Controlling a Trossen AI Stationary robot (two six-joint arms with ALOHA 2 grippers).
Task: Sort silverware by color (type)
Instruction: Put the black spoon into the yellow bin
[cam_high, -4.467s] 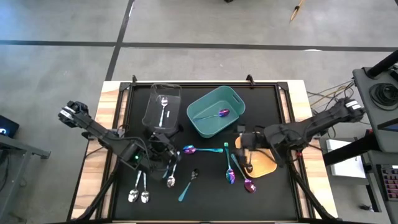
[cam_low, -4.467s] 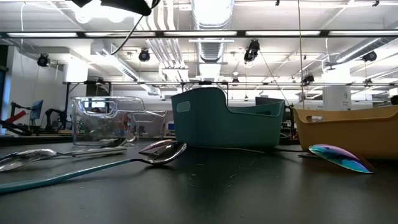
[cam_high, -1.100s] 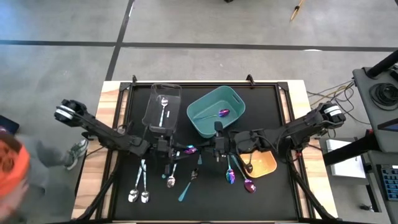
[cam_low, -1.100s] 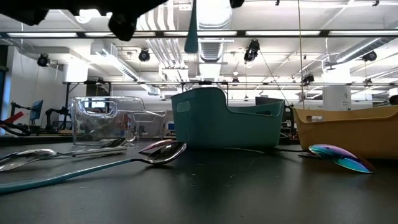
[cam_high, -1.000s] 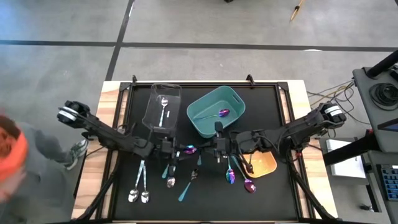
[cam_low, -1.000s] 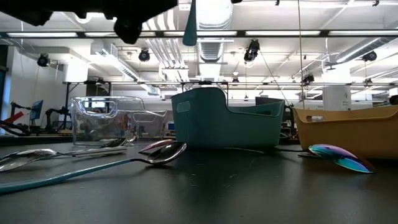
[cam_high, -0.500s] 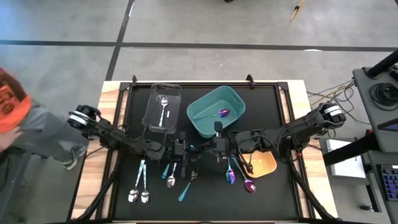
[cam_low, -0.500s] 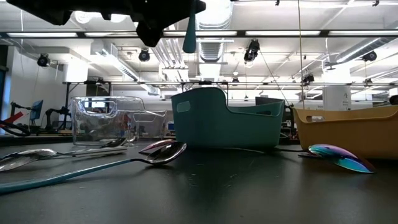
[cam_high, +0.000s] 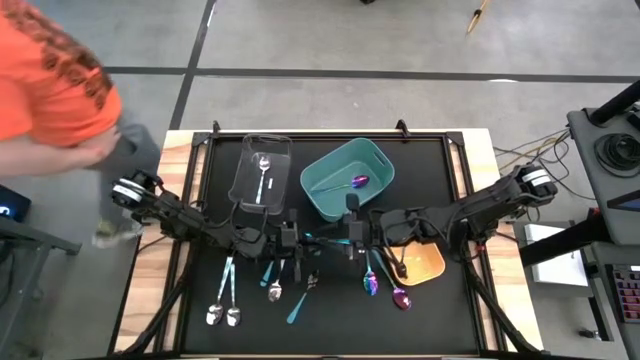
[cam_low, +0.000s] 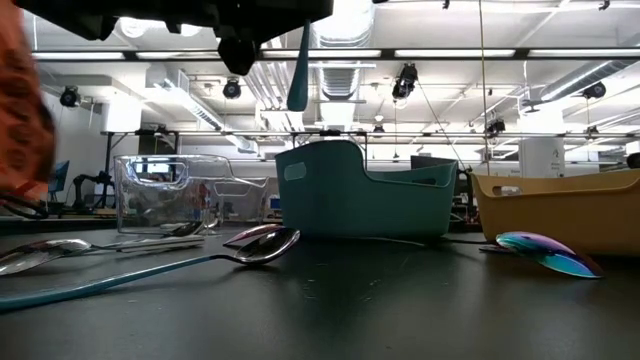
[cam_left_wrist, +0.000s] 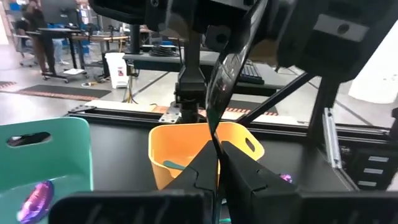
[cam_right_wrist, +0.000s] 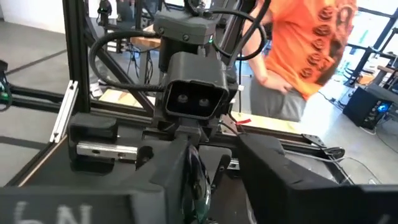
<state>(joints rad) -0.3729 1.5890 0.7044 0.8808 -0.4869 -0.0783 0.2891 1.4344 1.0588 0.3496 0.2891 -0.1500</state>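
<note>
Over the middle of the surface I hold a dark spoon with a teal handle (cam_left_wrist: 216, 99) in the air. My left hand (cam_high: 296, 243) is clenched on it, and my right hand (cam_high: 348, 238), facing it just beside, has its fingers apart and released around the same spoon. So I judge this to be a pass from one hand to the other. The sorting is barely begun. The clear bin (cam_high: 246, 165) holds one silver spoon (cam_high: 264, 176), the teal bin (cam_high: 318, 172) one purple spoon (cam_high: 360, 181), and the orange bin (cam_high: 430, 266) shows what looks like a teal handle inside. Most of the silverware lies loose on the surface, away from the bins. There is a pair of silver spoons (cam_high: 222, 312) toward the left corner, another spoon (cam_high: 274, 292), a teal-handled one (cam_high: 298, 305) and two iridescent ones (cam_high: 371, 283) beside the orange bin. All of those remain to be sorted, as does the spoon I am holding. A person in an orange shirt (cam_high: 50, 90) stands off the left corner.
</note>
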